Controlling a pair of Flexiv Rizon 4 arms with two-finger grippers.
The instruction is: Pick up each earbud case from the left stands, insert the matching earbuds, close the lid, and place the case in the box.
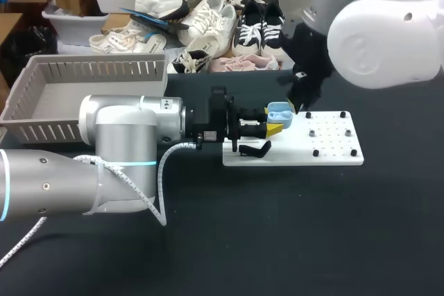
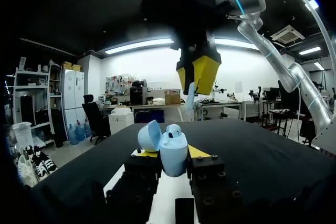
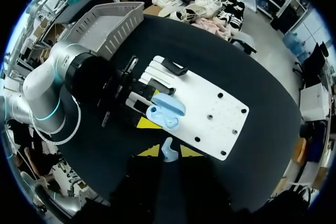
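Earbud case (image 2: 173,153): light blue, lid hinged open, upright, clamped between the fingers of the left end effector (image 2: 172,156). One earbud (image 2: 175,128) appears seated inside. Second earbud (image 3: 168,150): pale blue, pinched in the right end effector (image 3: 169,151), just above the case. Box (image 1: 41,129): grey, slatted, far left.

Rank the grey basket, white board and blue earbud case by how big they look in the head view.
Largest: grey basket, even with part of it hidden.
Middle: white board.
Smallest: blue earbud case, by far.
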